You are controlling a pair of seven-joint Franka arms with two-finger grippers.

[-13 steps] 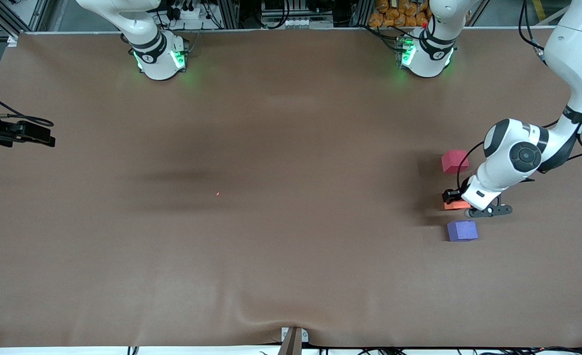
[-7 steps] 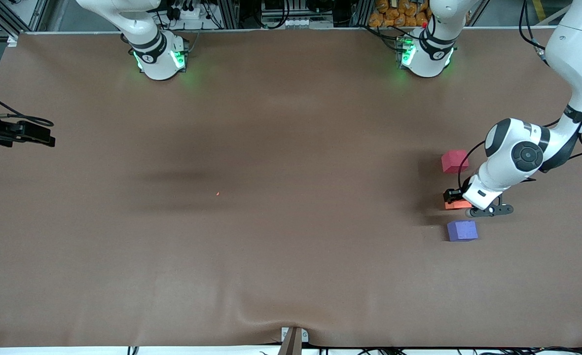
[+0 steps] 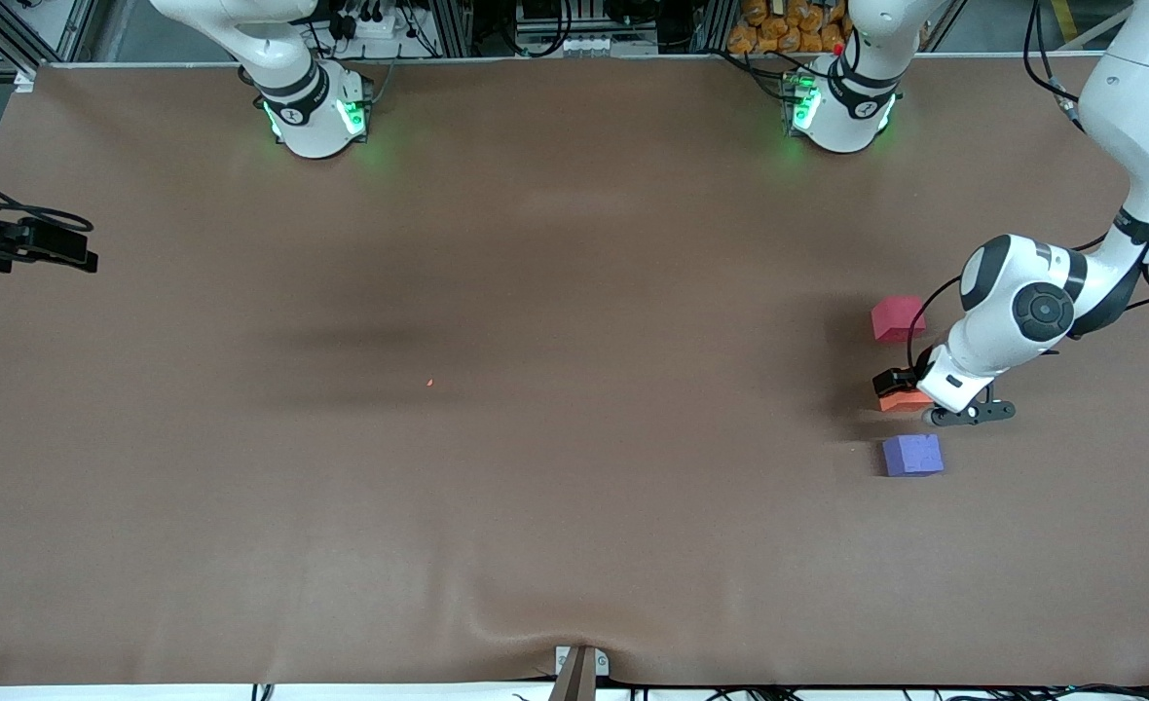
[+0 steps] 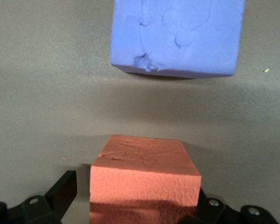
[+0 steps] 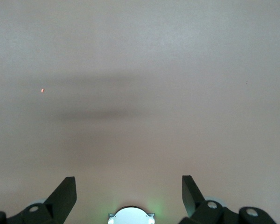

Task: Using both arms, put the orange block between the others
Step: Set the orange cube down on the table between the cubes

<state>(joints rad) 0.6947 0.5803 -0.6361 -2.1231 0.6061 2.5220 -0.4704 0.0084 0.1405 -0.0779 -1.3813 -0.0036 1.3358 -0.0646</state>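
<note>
The orange block rests on the brown table between the pinkish-red cube, which lies farther from the front camera, and the purple-blue cube, which lies nearer. My left gripper straddles the orange block with its jaws open. A gap shows between one finger and the block's side, and the wrist hides part of the block in the front view. My right gripper waits open and empty over the right arm's end of the table.
A tiny orange speck lies mid-table. The two green-lit bases stand along the edge farthest from the front camera. The brown cloth puckers around a bracket at the edge nearest that camera.
My left gripper has opened and let go of the orange block, which stays between the two cubes. The right gripper has drifted slightly toward the bases' side of the table.
</note>
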